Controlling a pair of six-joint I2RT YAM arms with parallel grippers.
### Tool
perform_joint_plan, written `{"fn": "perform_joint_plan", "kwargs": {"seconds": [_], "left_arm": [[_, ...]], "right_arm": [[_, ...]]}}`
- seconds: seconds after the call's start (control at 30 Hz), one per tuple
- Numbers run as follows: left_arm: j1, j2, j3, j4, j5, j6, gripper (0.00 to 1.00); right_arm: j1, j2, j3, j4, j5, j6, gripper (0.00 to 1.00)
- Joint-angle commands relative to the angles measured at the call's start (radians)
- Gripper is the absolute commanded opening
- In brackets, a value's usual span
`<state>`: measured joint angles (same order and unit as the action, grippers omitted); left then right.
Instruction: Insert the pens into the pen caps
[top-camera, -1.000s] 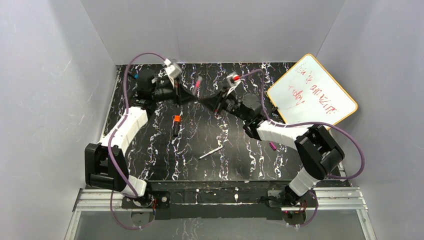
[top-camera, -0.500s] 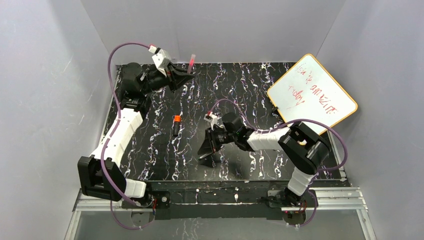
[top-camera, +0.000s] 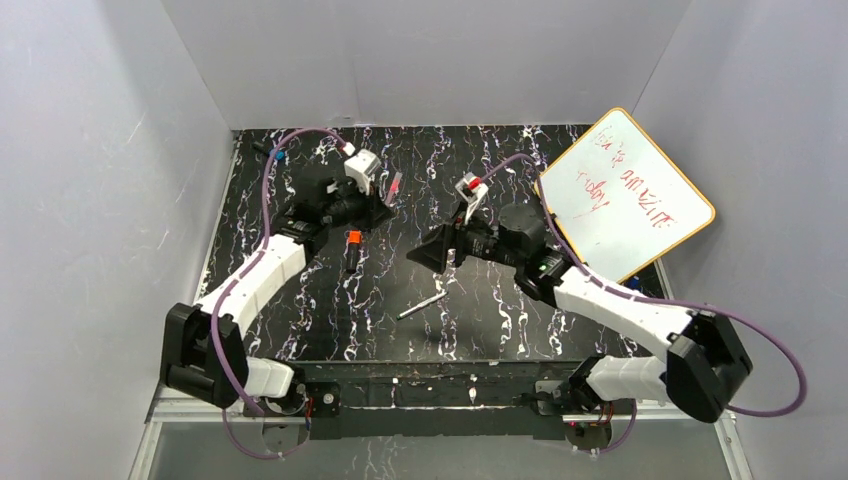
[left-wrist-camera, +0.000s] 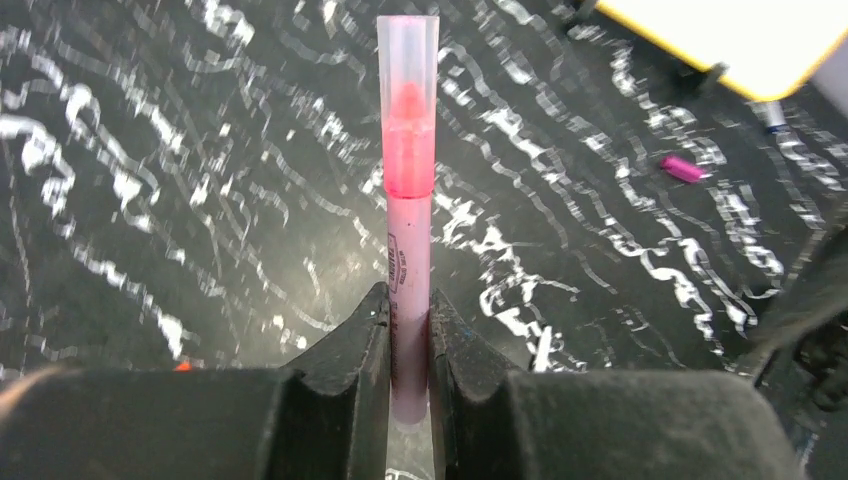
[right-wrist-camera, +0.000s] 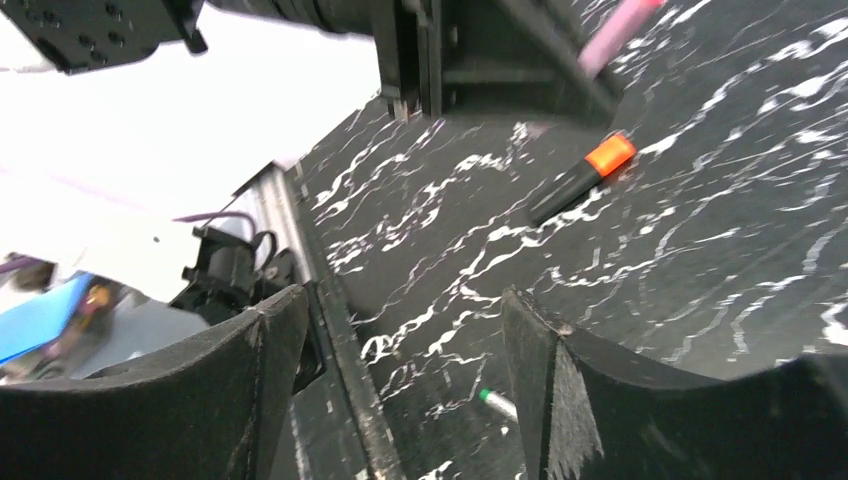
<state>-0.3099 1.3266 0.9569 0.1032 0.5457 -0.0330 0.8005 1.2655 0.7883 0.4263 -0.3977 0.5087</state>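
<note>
My left gripper (left-wrist-camera: 408, 300) (top-camera: 384, 207) is shut on a pale pink-lilac pen (left-wrist-camera: 410, 270) (top-camera: 395, 185) that points away from it, above the table. A translucent pinkish cap (left-wrist-camera: 407, 100) sits on that pen's pink tip. Facing the left gripper from the right, my right gripper (right-wrist-camera: 402, 300) (top-camera: 418, 256) hangs open and empty over the table's middle. A black pen with an orange end (top-camera: 352, 246) (right-wrist-camera: 585, 175) lies below the left gripper. A slim grey pen (top-camera: 422, 306) (right-wrist-camera: 497, 402) lies nearer the front. A short magenta cap (left-wrist-camera: 683, 168) rests on the table to the right.
A yellow-framed whiteboard (top-camera: 625, 195) leans at the back right. A small black blue-ended item (top-camera: 272, 153) lies at the back left corner. Grey walls enclose the black marbled table (top-camera: 480, 330) on three sides.
The right gripper has moved over the middle of the table and opened. The left arm has brought the capped pen down from the back wall.
</note>
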Motion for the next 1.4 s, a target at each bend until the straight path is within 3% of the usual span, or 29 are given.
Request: {"fn": "perform_joint_plan", "kwargs": {"seconds": [0.0, 0.3, 0.6, 0.93, 1.07, 1.23, 1.37], "left_arm": [[-0.044, 0.059, 0.086, -0.272, -0.343, -0.007, 0.00], [-0.121, 0.264, 0.173, -0.391, -0.645, -0.243, 0.00], [-0.142, 0.413, 0.212, -0.470, -0.712, -0.359, 0.00], [-0.146, 0.466, 0.184, -0.482, -0.755, -0.389, 0.00], [-0.146, 0.473, 0.182, -0.486, -0.755, -0.389, 0.16], [-0.146, 0.476, 0.188, -0.499, -0.781, -0.375, 0.28], [-0.146, 0.465, 0.214, -0.527, -0.793, -0.352, 0.30]], "right_arm": [[-0.006, -0.081, 0.034, -0.118, 0.156, -0.125, 0.80], [-0.030, -0.179, -0.036, -0.123, 0.217, -0.102, 0.84], [-0.043, -0.239, -0.073, -0.157, 0.267, -0.102, 0.87], [-0.062, -0.250, -0.093, -0.168, 0.260, -0.088, 0.88], [-0.069, -0.247, -0.095, -0.170, 0.253, -0.083, 0.88], [-0.081, -0.245, -0.100, -0.164, 0.237, -0.067, 0.88], [-0.089, -0.241, -0.101, -0.165, 0.224, -0.061, 0.88]]}}
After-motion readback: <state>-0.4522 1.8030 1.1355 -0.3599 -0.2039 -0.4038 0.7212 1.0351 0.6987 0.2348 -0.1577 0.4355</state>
